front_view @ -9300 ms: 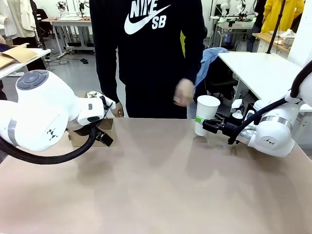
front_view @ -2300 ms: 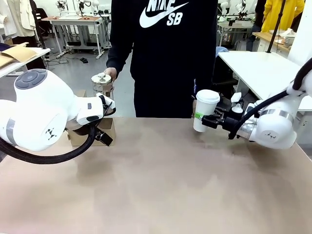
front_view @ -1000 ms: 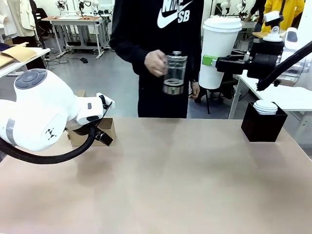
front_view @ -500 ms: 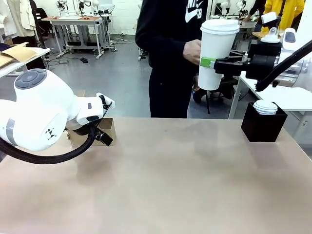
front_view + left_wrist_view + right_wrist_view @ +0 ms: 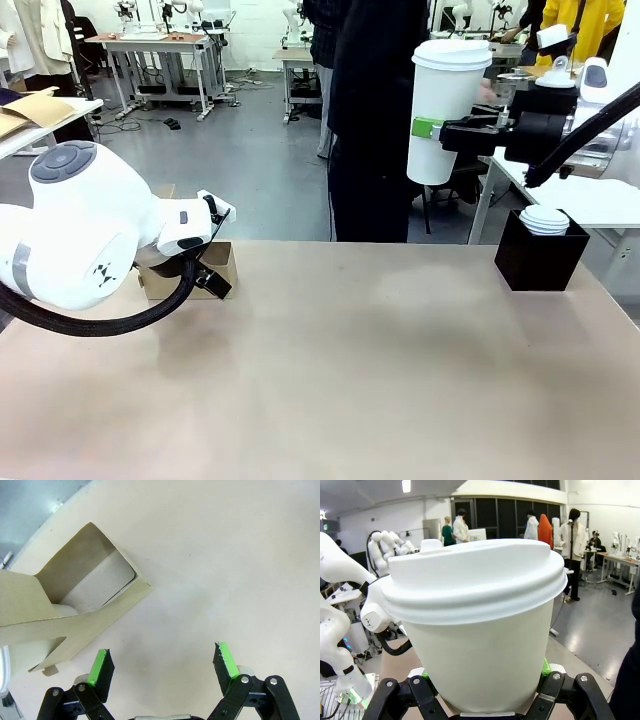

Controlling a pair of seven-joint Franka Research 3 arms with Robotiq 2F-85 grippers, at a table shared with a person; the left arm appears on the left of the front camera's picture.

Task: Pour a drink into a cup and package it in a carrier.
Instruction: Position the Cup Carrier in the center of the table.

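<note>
Right gripper (image 5: 432, 128) is clamped tight around the lidded white cup (image 5: 447, 90), holding it upright high above the far right of the table (image 5: 350, 380), next to the person (image 5: 375, 120). Left gripper (image 5: 162, 662) has its jaws spread wide with nothing in them, hovering just beside the cardboard carrier (image 5: 75, 610) on the left.

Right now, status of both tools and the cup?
Right tool shut on tall white lidded paper cup, aloft. Left tool open beside brown cardboard carrier. Person behind cup.
</note>
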